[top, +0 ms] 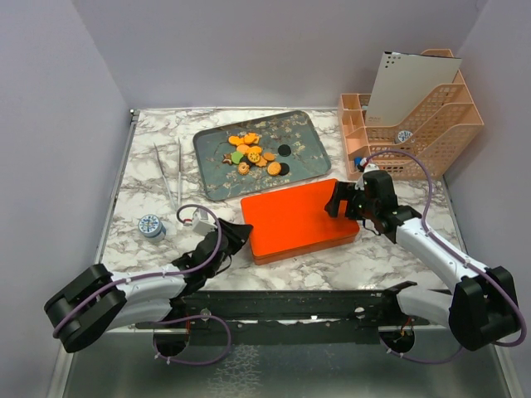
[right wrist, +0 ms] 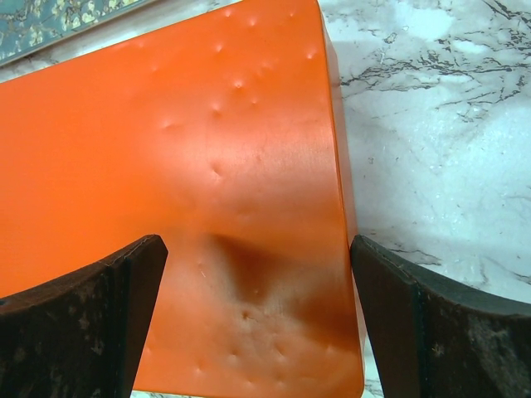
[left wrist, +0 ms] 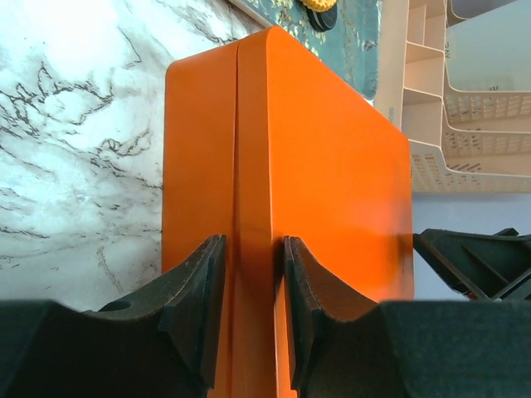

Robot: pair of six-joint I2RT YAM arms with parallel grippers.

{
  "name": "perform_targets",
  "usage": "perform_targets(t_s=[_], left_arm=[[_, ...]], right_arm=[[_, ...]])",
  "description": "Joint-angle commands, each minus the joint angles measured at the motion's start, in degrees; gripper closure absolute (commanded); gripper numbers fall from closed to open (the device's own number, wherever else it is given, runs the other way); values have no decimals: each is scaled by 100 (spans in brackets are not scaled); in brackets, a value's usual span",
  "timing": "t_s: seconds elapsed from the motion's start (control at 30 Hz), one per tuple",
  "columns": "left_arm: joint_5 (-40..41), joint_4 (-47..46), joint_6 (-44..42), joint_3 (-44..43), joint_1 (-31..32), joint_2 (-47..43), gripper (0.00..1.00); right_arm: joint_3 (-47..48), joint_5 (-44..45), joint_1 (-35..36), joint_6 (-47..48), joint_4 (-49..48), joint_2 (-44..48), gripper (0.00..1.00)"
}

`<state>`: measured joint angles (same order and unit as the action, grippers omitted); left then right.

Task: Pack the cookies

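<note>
The cookies (top: 253, 155), mostly round orange ones with a green and some black, lie piled on the dark patterned tray (top: 307, 133). In front of it sits a closed orange box (top: 299, 220). My left gripper (top: 241, 232) is at the box's left end. In the left wrist view its jaws (left wrist: 253, 249) straddle the rim of the box (left wrist: 332, 166) at the lid seam, with a thin shadowed gap at one pad. My right gripper (top: 342, 201) hangs open over the box's right end. One of its fingers is above the lid (right wrist: 207, 124) and the other is beside the box's edge.
A pink mesh desk organizer (top: 415, 124) with a grey folder stands at the back right. Metal tweezers (top: 170, 170) lie left of the tray. A small round blue-and-white tin (top: 151, 226) sits near the left arm.
</note>
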<state>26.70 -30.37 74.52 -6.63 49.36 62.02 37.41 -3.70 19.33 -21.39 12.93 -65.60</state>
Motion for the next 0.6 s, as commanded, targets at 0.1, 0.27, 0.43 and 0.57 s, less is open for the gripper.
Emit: perform_targets(t_s=[0.1,0.27,0.43,0.57], left_arm=[[230,2068,-526,173,-24,192,59],[37,2561,-708,-128,-32,-519,46],[64,3237,-707,-401,-32,-1619,40],[-22,3612,-702,-615,-32,-2149,34]], right_arm=[[-125,-122,42,-26,-201,204,0],[-88,-96,40,-20,-159,355,0],[-114,-76,44,-30,-163,425,0],[-146,-18,39,-50,-150,431,0]])
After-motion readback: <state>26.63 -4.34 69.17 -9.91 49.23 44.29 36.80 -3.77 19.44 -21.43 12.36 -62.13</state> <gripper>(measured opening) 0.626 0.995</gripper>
